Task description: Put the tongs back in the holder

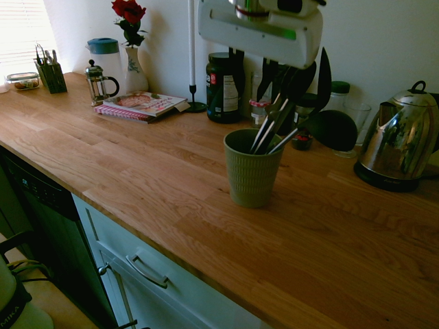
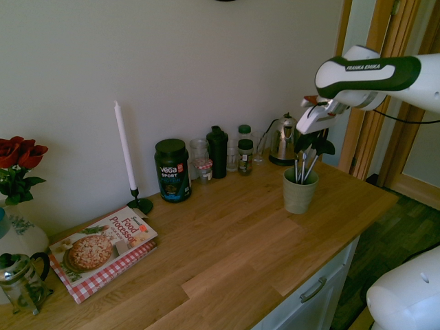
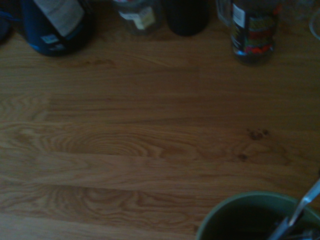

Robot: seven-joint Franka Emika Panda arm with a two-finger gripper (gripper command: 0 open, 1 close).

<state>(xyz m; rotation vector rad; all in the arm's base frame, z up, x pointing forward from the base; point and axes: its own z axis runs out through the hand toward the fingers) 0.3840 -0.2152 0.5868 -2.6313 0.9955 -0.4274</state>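
The holder (image 1: 250,175), an olive-green ribbed cup, stands upright in the middle of the wooden counter (image 1: 137,171). It also appears in the second exterior view (image 2: 300,192) and at the edge of the wrist view (image 3: 235,215). The dark tongs (image 1: 287,99) stand in it, leaning towards the wall, beside thin silver handles (image 1: 264,133) and a broad black spatula (image 1: 333,127). My gripper (image 1: 285,79) hangs directly above the cup at the tongs' upper end. Its dark fingers look slightly apart, so it is open. Whether they still touch the tongs is unclear.
A steel kettle (image 1: 401,140) sits to the right of the cup. Along the wall behind it are a dark labelled jar (image 1: 223,86) and small jars. Further left are a white candle (image 1: 192,48), a cookbook (image 1: 144,104), a French press (image 1: 101,82) and a vase of roses (image 1: 134,62).
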